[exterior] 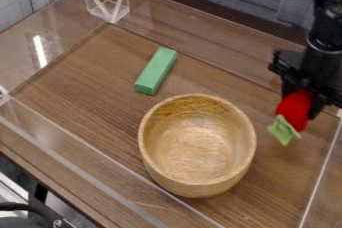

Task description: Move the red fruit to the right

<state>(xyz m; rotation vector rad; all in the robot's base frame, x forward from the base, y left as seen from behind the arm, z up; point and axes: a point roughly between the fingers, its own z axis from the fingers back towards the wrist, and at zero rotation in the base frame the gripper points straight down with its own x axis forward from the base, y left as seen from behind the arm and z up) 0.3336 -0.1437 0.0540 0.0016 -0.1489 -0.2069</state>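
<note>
The red fruit (294, 108), a small bright red toy strawberry with a light green leafy end (282, 130) pointing down, hangs at the right side of the table. My gripper (299, 94) is shut on it from above, with dark fingers on either side of the red body. It sits to the right of the wooden bowl (198, 143), close to the clear right wall. I cannot tell whether the leafy end touches the tabletop.
A flat green rectangular block (156, 70) lies left of centre. The big wooden bowl stands at the front middle. Clear acrylic walls (322, 182) ring the wooden tabletop, and a small clear stand (107, 5) sits at the back left.
</note>
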